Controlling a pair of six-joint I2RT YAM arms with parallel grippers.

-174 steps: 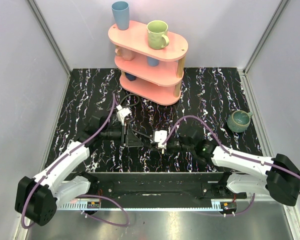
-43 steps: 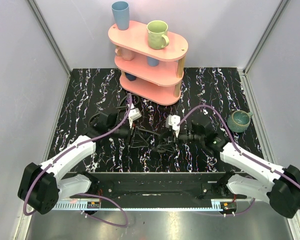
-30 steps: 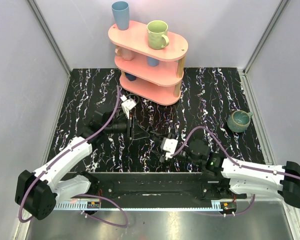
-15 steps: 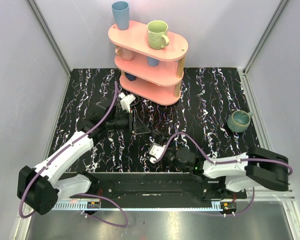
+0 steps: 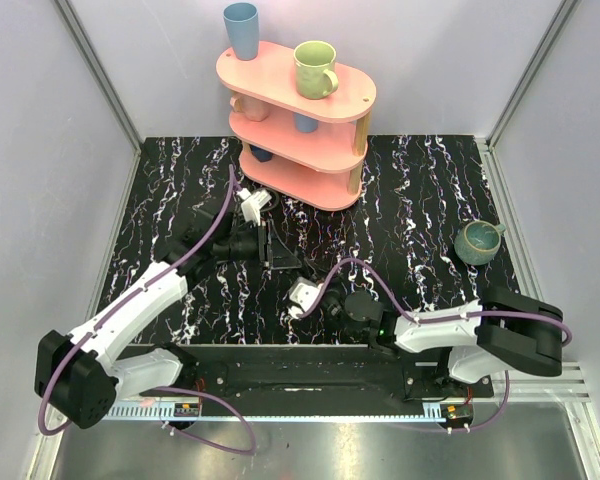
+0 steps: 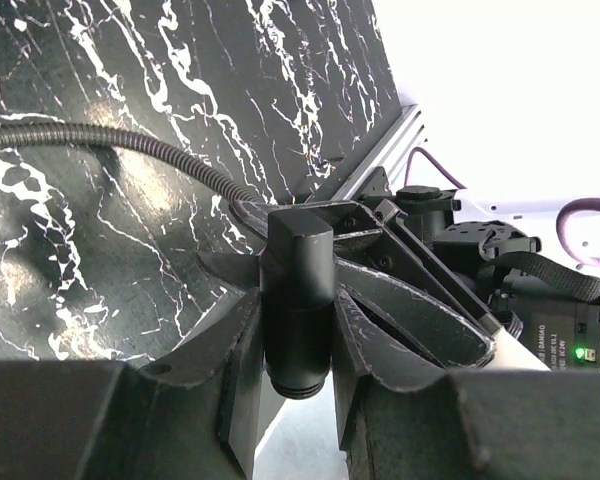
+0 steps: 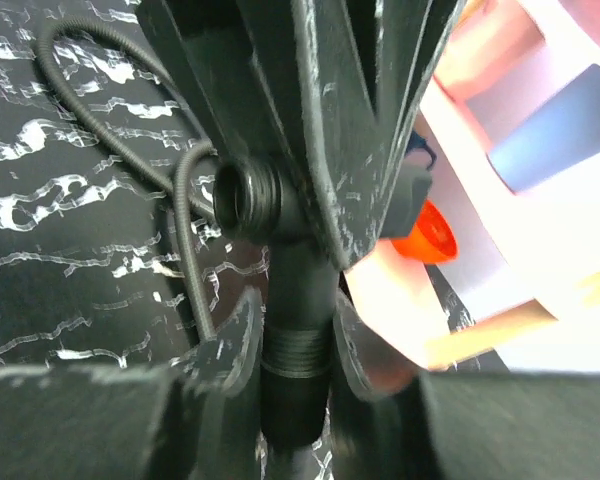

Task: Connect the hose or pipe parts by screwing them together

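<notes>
Black hose fitting (image 6: 298,255): clamped between the fingers of the left end effector (image 6: 298,320), threaded end toward the wrist. Its ribbed hose (image 6: 100,140) trails off over the marbled counter (image 5: 430,200). Second threaded pipe end (image 7: 295,345), topped by an open elbow mouth: grasped by the right end effector (image 7: 295,325), above the counter's near middle. Pink shelf (image 5: 295,110) stands behind.

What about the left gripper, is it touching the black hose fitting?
Touching. The left wrist view shows the hose fitting pinched between both fingers of the left gripper, with no gap on either side.
</notes>
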